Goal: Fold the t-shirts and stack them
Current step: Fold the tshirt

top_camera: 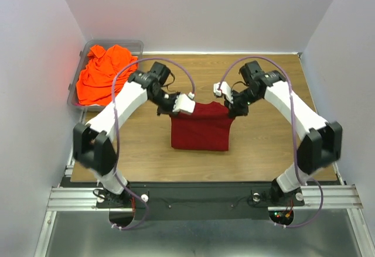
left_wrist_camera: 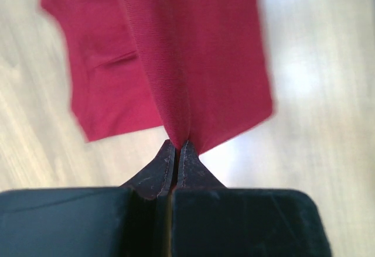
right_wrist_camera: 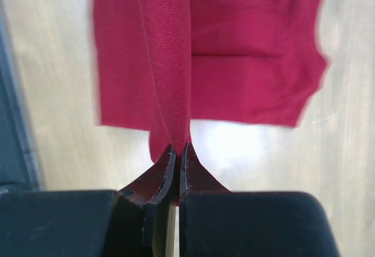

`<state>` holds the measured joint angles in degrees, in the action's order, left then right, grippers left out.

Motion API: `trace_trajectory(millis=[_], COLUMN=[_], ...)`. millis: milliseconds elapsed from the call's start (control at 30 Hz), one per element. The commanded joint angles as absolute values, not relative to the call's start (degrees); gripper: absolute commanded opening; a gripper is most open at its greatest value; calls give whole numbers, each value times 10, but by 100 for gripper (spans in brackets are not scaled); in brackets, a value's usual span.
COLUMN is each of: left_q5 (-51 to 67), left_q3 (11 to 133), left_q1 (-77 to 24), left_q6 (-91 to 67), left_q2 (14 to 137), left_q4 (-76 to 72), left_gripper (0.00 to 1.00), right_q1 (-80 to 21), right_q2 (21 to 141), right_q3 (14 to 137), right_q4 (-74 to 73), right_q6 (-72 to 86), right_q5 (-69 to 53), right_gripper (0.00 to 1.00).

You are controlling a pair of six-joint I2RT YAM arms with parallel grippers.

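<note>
Our left claw and right claw clamp shut on the 6 o'clock edge of the crimson t-shirt at the centre of the tabletop; mid-fold, we judge, so both must carry it toward 12 o'clock.

Clear bin, wooden table

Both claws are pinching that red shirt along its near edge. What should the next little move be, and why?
Probably both arms should carry the pinched edge toward the far edge together, to fold it over. The left gripper and right gripper are each shut on the near edge of the red shirt, lifted off the table while the rest lies flat.
</note>
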<state>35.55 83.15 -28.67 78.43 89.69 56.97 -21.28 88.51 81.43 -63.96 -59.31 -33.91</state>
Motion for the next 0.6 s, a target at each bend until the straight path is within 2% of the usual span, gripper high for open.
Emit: trace_trajectory(millis=[0,67,167,367,467,567], left_q5=[353,359,371,383,417,423], left_q3=[927,967,1092,1197,1204,1147], left_q1=[-237,-219,-189,-174,-178,-196], left_q6=[840,837,822,796,779,763], left_q2=[1010,1064,1206,1360,1366,1320], left_q4=[628,626,635,638,639,639], left_gripper=[1,2,5,13,15,15], right_q1=[-173,-159,-135,-127,-127,-130], right_q2=[993,1055,1191,1316,1332,1334], right_q3=[903,945,1014,1099,1104,1095], right_q4=[-640,-639,-632,-615,-613,-607], right_q6=[-657,-663,-668,-634,-626,-611], right_q5=[-345,-355,-379,-401,-400,-403], right_gripper=[2,2,3,5,6,7])
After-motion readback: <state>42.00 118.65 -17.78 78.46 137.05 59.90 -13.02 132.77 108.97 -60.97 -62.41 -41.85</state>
